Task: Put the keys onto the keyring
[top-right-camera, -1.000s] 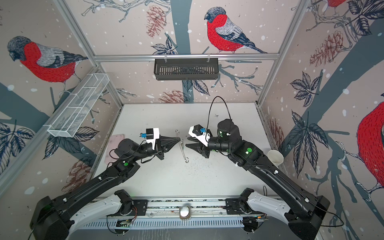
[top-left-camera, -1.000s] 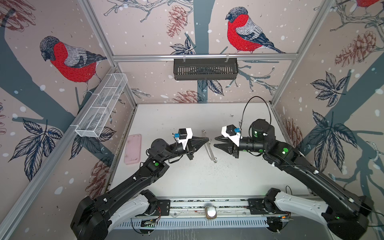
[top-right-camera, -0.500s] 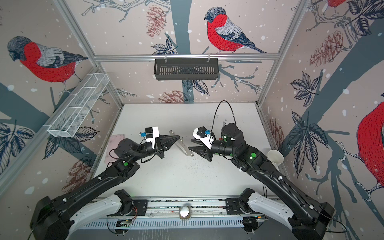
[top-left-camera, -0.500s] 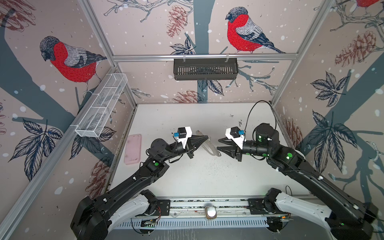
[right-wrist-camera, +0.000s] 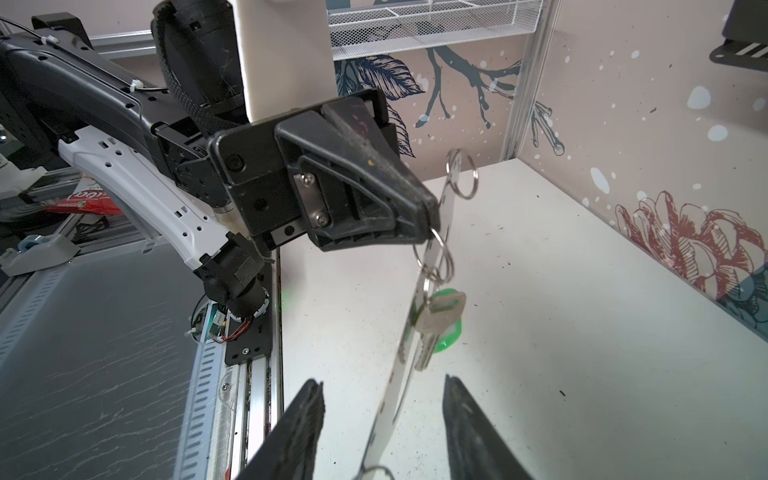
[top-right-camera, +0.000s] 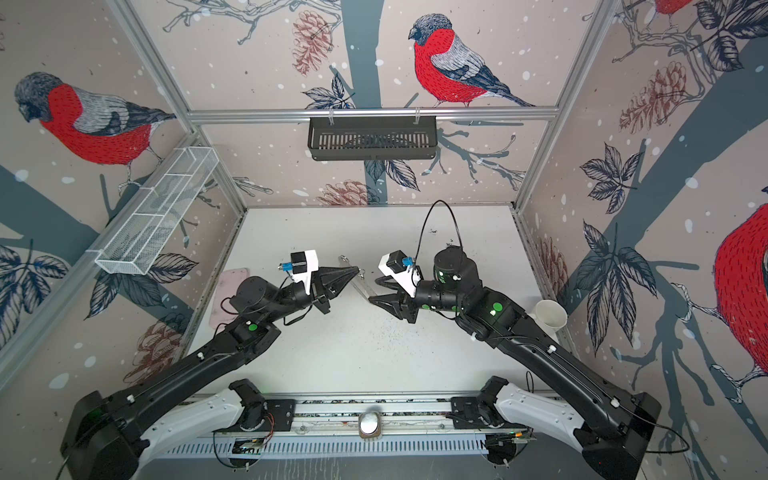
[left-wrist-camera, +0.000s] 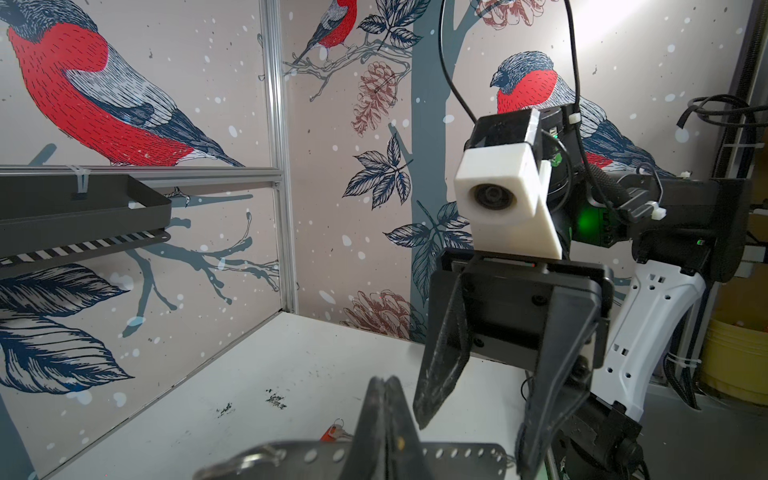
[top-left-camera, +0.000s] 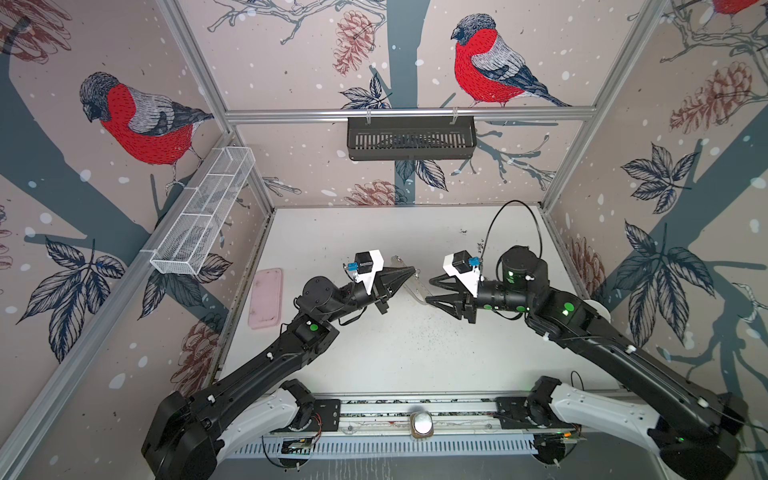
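one keyring (right-wrist-camera: 392, 395) in left tool (right-wrist-camera: 428, 220)

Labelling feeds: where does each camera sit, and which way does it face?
Top views: high in front, looking down at the table; the left gripper and right gripper show.
Left wrist: faces the right gripper; own shut fingers clamp the keyring.
Right wrist: faces the left gripper; own fingers stand apart.
Shared: both wrist views show the keyring.
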Tool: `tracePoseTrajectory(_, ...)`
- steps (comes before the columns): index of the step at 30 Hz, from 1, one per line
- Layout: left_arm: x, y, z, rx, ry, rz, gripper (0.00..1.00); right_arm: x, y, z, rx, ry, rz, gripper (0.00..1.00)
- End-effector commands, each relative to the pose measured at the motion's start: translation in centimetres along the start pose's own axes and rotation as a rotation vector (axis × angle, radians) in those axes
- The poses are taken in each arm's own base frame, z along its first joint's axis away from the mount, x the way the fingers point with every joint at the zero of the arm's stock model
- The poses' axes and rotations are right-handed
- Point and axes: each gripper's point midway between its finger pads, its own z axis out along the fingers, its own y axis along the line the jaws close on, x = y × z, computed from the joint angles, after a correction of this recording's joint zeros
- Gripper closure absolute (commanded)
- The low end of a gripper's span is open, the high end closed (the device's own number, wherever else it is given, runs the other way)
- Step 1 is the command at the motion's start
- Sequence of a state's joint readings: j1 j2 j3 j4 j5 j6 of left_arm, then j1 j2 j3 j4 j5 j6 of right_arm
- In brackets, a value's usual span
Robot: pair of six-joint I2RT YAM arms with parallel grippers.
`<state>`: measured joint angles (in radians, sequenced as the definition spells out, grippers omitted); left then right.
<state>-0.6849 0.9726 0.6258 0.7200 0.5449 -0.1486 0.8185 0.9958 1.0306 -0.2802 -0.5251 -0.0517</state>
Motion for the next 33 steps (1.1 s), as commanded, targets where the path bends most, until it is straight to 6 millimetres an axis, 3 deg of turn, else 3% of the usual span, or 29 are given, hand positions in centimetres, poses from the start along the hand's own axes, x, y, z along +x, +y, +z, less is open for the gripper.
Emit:
tracePoseTrajectory(1,-1.1,0.1,0.2,-0.006,-0.033,0.032,1.0,-1.3,-0.7,0.5,0.058,-0.024,0.015,0.51)
tracePoseTrajectory(17,-0.7,0.3,0.6,-0.004,-0.017,0.037,1.0,-0.7,-3.8,2.6,0.199,0.122,0.112,0.86)
tracePoseTrajectory(22,-0.7,0.5,0.7,-0.011,-0.015,0.046,1.0,-0.4,-3.9,2.5,0.21,0.142,0.127,0.88)
tracePoseTrajectory(26,-0.6,0.7,0.8,-0.02,-0.01,0.049,1.0,-0.4,-4.1,2.4,0.224,0.148,0.134,0.99)
tracePoseTrajectory(29,-0.5,1.6,1.0,-0.066,0.001,0.045,1.0,-0.4,-4.6,2.3,0.256,0.157,0.157,1.0)
tracePoseTrajectory(30,-0.7,1.9,1.0,-0.082,0.001,0.045,0.97,-0.5,-4.9,2.2,0.273,0.157,0.166,1.0)
tracePoseTrajectory(33,-1.2,3.1,0.7,-0.163,0.001,0.052,0.75,-0.8,-5.6,2.0,0.319,0.156,0.196,1.0)
